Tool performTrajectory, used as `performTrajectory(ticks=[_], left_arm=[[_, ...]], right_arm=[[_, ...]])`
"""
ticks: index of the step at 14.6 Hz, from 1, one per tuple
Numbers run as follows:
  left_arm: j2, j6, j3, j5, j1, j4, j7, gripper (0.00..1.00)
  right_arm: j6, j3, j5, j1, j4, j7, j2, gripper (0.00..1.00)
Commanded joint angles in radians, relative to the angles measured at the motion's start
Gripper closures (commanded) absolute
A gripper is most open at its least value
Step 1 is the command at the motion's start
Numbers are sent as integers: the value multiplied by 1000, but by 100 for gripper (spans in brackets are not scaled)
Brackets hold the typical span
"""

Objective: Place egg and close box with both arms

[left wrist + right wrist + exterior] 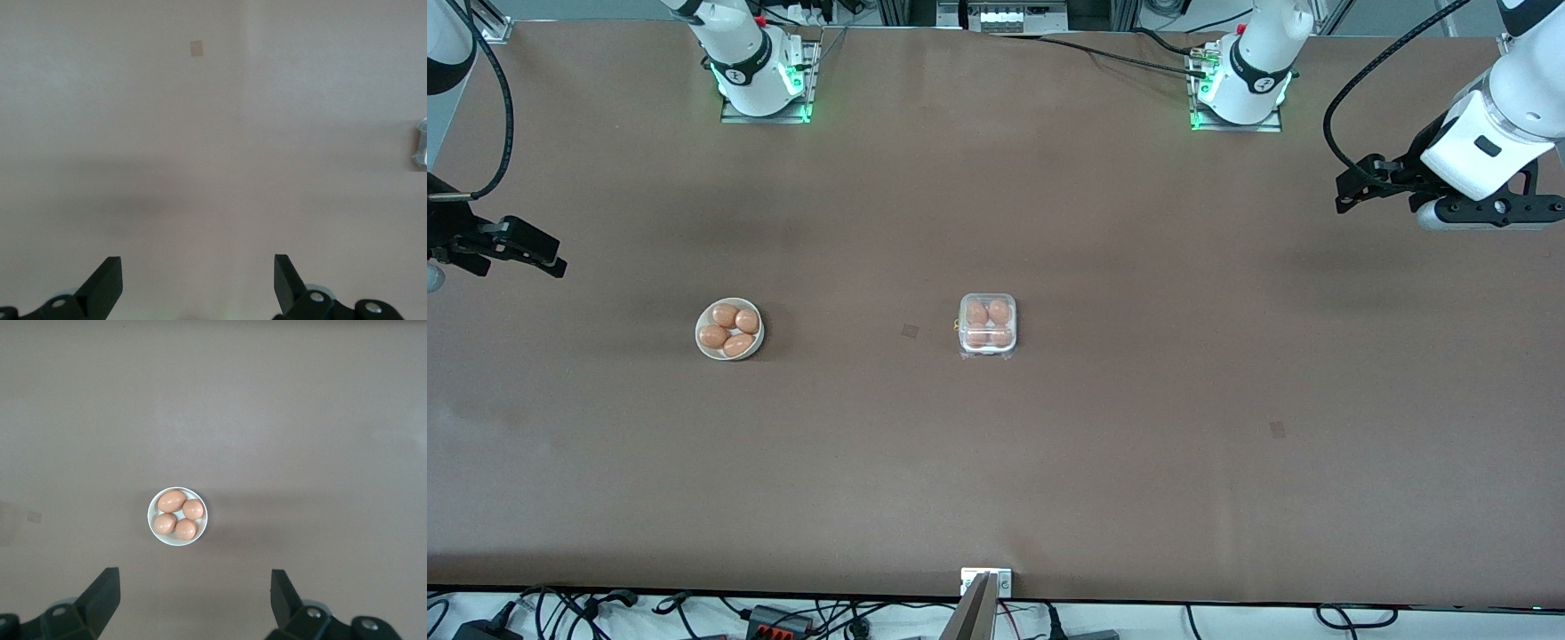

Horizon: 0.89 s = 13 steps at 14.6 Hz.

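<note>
The box [987, 325], a small white tray under a clear lid, sits mid-table with the lid down over several orange-brown eggs [999, 311]. My left gripper [1352, 188] is open and empty, up over the left arm's end of the table, away from the box. Its wrist view shows its open fingers [107, 283] over bare table. My right gripper [547, 253] is open and empty over the right arm's end of the table. In the right wrist view its gripper [195, 597] hangs above the table short of the bowl.
A round white bowl [703, 343] with several loose eggs [725, 315] stands toward the right arm's end, level with the box; its rim also shows in the right wrist view [152, 510]. A small tape mark [910, 331] lies between bowl and box.
</note>
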Motion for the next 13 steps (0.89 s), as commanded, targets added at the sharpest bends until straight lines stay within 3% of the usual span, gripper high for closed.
performTrajectory(ticks=[1, 13], left_arm=[[45, -20, 13, 23, -21, 70, 27, 0], [53, -20, 22, 6, -21, 100, 91, 0]], right_arm=[[-27, 11, -7, -11, 2, -1, -8, 0], [-69, 11, -13, -13, 2, 15, -13, 0]])
